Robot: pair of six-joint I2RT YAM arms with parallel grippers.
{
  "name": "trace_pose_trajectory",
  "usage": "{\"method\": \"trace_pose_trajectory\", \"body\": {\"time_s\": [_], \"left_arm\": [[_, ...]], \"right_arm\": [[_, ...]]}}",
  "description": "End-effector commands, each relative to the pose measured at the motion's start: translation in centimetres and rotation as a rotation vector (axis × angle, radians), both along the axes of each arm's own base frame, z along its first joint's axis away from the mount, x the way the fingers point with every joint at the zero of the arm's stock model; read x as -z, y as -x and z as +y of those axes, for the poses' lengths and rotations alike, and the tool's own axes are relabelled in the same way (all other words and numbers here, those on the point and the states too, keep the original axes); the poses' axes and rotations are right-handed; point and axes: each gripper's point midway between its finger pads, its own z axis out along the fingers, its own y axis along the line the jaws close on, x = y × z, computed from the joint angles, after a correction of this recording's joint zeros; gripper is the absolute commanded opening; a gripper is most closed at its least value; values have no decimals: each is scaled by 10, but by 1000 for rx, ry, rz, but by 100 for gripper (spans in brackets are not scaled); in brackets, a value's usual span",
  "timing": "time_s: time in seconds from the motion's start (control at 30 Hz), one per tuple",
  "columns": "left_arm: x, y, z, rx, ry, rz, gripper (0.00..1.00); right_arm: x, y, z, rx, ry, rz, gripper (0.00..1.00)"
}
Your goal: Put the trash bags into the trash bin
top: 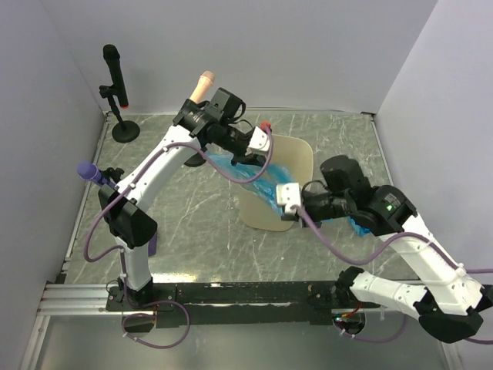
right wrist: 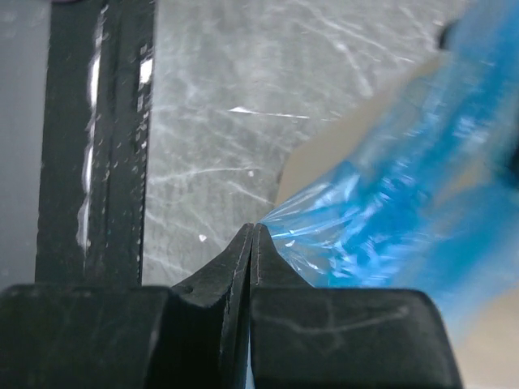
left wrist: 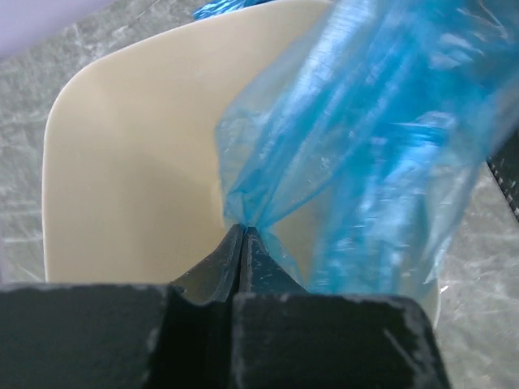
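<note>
Your left fingers [left wrist: 229,263] and right fingers [right wrist: 240,261] each pinch the blue trash bag [top: 259,182], stretched over the trash bin [top: 300,158]. Still opening the bag: next release and re-grip it to spread its mouth.

Showing a grey marbled table [top: 192,223], walled in white [top: 269,46]. Standing upright at the table's far-left corner: a black mic [top: 112,65] on a round base [top: 125,131]. Pointing out over the table's left edge: a purple-tipped mic [top: 94,173]. Standing at the table's far side: a peach-tipped mic [top: 206,83]. Running along the table's near edge: a black rail [top: 231,293].
</note>
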Motion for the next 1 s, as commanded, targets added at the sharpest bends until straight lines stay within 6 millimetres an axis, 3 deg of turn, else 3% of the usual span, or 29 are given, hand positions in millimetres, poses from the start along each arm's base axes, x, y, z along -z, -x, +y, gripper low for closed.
{"method": "trace_pose_trajectory", "body": {"time_s": [0.0, 0.2, 0.47, 0.53, 0.67, 0.7, 0.77, 0.83, 0.97], "left_arm": [[-36, -25, -2, -90, 127, 21, 1], [-39, -89, -10, -291, 223, -18, 1], [-36, -168, -16, -508, 290, -94, 1], [-44, -184, -14, -564, 333, -138, 1], [-46, -199, -18, -604, 369, -157, 1], [-46, -202, -19, -614, 374, -147, 1], [-45, -201, -20, -615, 378, -119, 1], [-51, -192, -20, -596, 385, -100, 1], [-67, -173, -15, -567, 414, -87, 1]], "right_arm": [[30, 25, -2, -168, 103, -38, 0], [69, 43, -1, -256, 172, -15, 0], [109, 23, -9, -168, 235, -86, 0], [124, 20, -14, -142, 256, -81, 0], [131, 17, -20, -73, 257, -55, 0], [129, 17, -23, -56, 261, -52, 4], [111, 15, -28, -16, 252, -61, 22], [76, 13, -30, 35, 195, -71, 36], [-10, 3, -37, 184, 8, -178, 52]]}}
